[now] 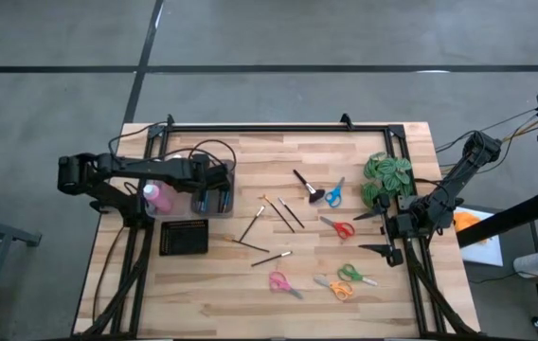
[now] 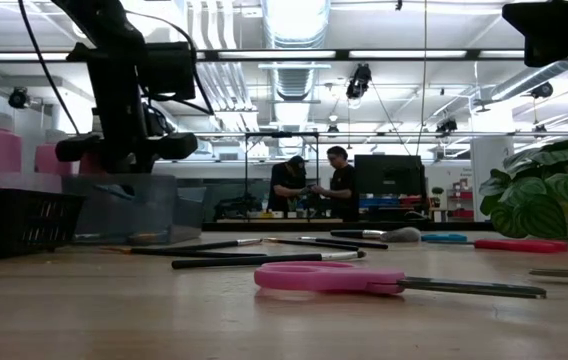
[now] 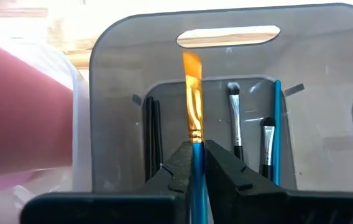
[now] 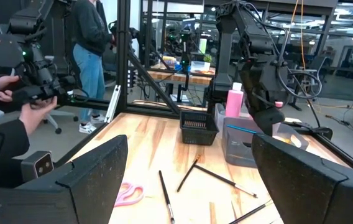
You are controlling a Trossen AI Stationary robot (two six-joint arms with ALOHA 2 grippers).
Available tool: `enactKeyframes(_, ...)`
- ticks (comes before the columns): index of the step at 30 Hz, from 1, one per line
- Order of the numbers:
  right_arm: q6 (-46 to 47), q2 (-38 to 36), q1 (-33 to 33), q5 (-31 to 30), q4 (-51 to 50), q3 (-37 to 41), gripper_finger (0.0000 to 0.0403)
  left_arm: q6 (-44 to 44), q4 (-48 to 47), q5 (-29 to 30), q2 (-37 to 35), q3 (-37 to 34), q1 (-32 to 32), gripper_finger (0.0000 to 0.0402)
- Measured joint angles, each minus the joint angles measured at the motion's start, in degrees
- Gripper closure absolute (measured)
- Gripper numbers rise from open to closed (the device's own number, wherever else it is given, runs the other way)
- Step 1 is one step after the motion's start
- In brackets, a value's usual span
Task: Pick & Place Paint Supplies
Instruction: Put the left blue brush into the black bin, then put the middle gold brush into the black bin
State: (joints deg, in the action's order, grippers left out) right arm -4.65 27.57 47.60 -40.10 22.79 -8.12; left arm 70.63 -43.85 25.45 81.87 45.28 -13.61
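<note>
My left gripper (image 3: 197, 152) is shut on a blue-handled paintbrush with orange bristles (image 3: 192, 81), over the grey see-through bin (image 1: 214, 194) at the table's left. Several brushes (image 3: 235, 118) lie inside that bin. Pink bottles (image 1: 158, 197) stand just left of the bin. More thin brushes (image 1: 286, 214) and a stubby black brush (image 1: 307, 185) lie flat on the table's middle. My right gripper (image 1: 375, 233) waits open at the right edge, beside the plant (image 1: 388, 176), with nothing between its fingers. My left gripper pinches the brush's blue handle (image 3: 197, 163) between its two fingers, just behind the metal ferrule. The fingers slant down from above into the bin's opening. The brush lies along them, bristle end sticking out ahead toward the bin's far wall, lifted clear of the table.
A black mesh basket (image 1: 184, 237) sits near the bin. Scissors lie about the table: blue (image 1: 333, 192), red (image 1: 338, 227), pink (image 1: 283, 282), green (image 1: 354, 275) and orange (image 1: 337, 287). A person's hand (image 4: 30, 109) shows beyond the table in the right wrist view.
</note>
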Motion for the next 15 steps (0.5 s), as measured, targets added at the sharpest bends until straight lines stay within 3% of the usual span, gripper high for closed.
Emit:
enactKeyframes(8,0.0,0.0,0.0,0.0,0.0,0.0,0.0062,0.0,1.0,0.0,0.0,0.0,0.0,0.031)
enactKeyframes(15,0.1,0.0,0.0,0.0,0.0,0.0,0.0062,-0.2,1.3,0.0,0.0,0.0,0.0,0.0304)
